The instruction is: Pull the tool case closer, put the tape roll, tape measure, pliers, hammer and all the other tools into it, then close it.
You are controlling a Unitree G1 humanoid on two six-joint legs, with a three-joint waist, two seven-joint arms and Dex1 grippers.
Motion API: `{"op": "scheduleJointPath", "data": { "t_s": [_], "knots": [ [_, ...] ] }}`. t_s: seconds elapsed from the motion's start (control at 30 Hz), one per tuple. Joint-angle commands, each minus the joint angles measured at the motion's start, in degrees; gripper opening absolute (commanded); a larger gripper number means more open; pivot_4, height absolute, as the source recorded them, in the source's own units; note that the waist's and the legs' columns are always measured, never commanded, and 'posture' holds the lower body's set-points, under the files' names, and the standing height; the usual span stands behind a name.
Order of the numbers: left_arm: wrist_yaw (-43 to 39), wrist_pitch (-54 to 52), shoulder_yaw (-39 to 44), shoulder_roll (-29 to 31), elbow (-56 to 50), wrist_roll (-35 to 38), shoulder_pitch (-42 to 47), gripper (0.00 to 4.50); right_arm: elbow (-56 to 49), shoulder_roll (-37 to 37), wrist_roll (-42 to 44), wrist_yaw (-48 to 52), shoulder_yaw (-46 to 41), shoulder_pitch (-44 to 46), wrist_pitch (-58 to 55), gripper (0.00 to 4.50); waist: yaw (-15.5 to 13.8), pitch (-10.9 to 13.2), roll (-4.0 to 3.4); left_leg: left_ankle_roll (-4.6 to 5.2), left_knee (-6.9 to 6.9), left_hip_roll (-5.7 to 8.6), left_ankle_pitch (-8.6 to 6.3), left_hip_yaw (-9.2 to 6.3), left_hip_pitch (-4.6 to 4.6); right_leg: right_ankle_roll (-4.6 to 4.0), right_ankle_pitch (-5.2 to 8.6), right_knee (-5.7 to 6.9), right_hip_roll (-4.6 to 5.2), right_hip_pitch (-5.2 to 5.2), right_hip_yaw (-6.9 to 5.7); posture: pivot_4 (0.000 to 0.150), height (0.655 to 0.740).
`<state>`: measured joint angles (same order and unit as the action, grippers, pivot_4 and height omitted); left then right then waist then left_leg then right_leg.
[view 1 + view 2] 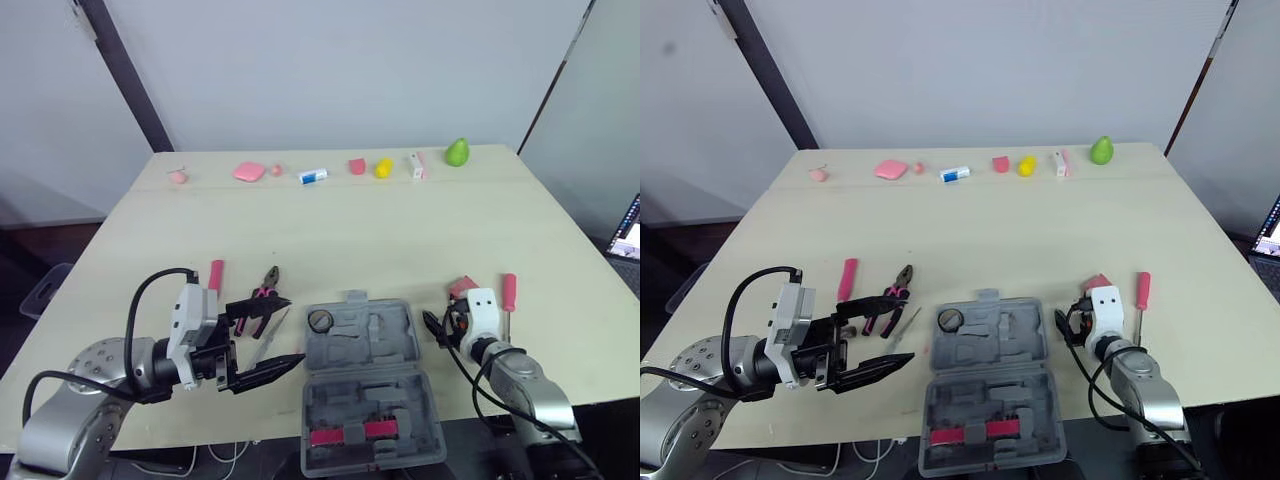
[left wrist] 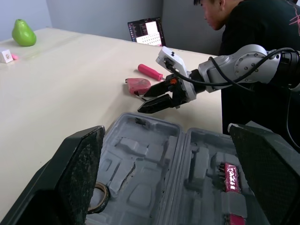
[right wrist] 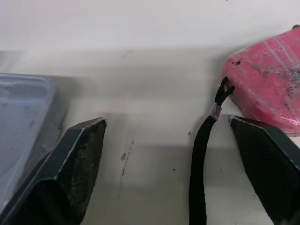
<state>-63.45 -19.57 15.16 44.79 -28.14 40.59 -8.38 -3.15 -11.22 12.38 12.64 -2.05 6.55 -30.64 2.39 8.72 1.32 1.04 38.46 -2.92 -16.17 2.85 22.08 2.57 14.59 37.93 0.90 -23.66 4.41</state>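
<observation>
right gripper (image 3: 166, 122) is spread wide and empty. the tape measure (image 3: 267, 89) sits just past one fingertip, off centre. only its strap (image 3: 201, 159) lies between the fingers, and the case (image 3: 23, 108) is beside the other finger. closing here would likely pinch the strap alone, so the body could swing and knock the case rim. the measure is squat, with no clear long axis, and its strap end faces the gripper. left gripper (image 1: 294, 330) is also wide open and empty.
</observation>
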Motion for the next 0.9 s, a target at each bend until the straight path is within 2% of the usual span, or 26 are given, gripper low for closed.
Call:
{"op": "scheduleJointPath", "data": {
  "t_s": [0.03,0.2,0.9],
  "knots": [
    [-0.1,0.7,0.7,0.2,-0.1,-0.2,0.3,4.5,0.2,0.7,0.0,-1.7,-1.7,0.1,-0.3,2.64,0.0,0.0,0.01,0.0,0.0,0.0,0.0,0.0,0.0,0.0,0.0,0.0,0.0,0.0,0.0,0.15,0.74],
    [0.1,0.8,0.5,-0.1,0.0,-0.3,0.3,4.5,0.7,2.4,0.5,-3.5,-3.5,0.7,-1.1,0.06,0.1,0.0,0.0,0.0,-0.02,-0.01,0.0,0.0,0.0,0.0,0.0,0.0,-0.01,0.0,0.0,0.15,0.74],
    [-0.2,1.5,-0.1,-0.7,0.6,-1.3,0.6,4.5,-0.2,1.8,1.4,0.2,-2.6,1.0,-3.7,0.06,0.1,0.0,0.0,0.0,-0.02,-0.03,0.0,0.02,-0.02,0.0,0.0,0.0,-0.01,0.0,0.02,0.15,0.74]
  ]
}}
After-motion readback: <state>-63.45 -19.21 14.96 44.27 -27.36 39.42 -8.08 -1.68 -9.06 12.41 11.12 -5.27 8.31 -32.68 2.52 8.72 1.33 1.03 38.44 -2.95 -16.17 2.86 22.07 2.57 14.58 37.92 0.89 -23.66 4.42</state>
